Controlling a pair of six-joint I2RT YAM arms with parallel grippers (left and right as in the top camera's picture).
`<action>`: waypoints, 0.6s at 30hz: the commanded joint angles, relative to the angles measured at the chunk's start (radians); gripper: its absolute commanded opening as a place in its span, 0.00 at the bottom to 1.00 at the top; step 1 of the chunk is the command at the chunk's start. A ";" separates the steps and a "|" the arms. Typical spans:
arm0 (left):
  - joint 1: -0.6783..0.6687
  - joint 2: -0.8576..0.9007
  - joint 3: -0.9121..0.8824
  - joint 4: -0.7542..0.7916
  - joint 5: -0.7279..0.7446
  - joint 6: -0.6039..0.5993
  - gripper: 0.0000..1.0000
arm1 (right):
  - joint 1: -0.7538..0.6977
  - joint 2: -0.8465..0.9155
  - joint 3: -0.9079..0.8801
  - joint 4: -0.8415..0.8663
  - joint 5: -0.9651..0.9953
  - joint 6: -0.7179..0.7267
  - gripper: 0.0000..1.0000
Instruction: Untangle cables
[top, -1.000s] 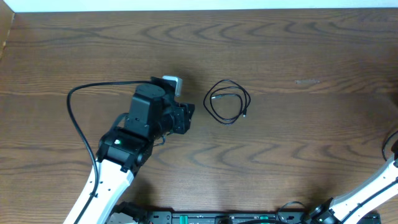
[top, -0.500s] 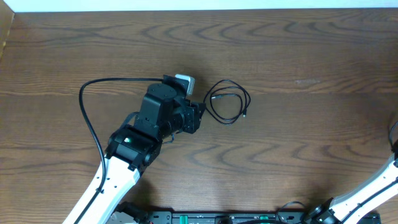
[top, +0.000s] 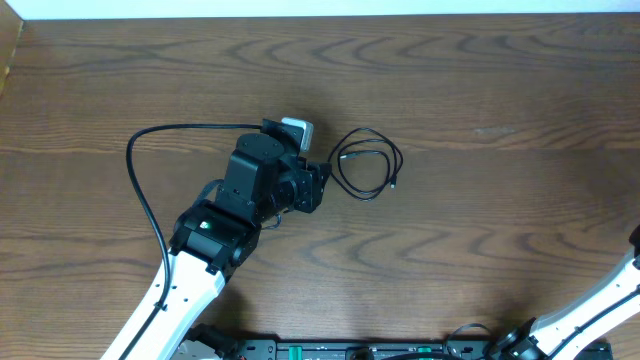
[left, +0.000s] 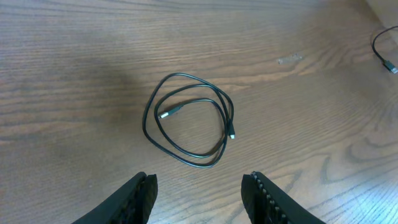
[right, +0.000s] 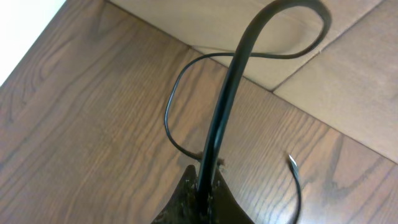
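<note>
Reaching for the black cable (left: 180, 75) on the counter (left: 74, 50) is judged in hand; the left gripper (left: 199, 180) fingers are spread, nothing pinched. A descent onto one loop is called for; the right gripper (right: 202, 186) fingers are pressed together.

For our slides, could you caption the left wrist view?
Open left tool poised before a loosely coiled black cable on the table.

even light, soft shadow on table (left: 81, 68), wrist views slightly blurred

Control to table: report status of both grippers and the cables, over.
Left gripper open, short of the coiled black cable, not touching. Right gripper shut on second black cable. Nothing between left gripper and coil.
</note>
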 joint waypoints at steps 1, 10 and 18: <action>-0.003 0.003 -0.003 0.006 -0.007 0.006 0.50 | -0.001 -0.006 0.016 -0.034 0.003 -0.006 0.01; -0.003 0.003 -0.004 0.006 -0.007 0.006 0.50 | -0.001 -0.004 -0.052 -0.127 0.140 0.105 0.01; -0.003 0.003 -0.004 0.005 -0.006 0.006 0.50 | -0.002 -0.004 -0.087 -0.185 0.253 0.190 0.01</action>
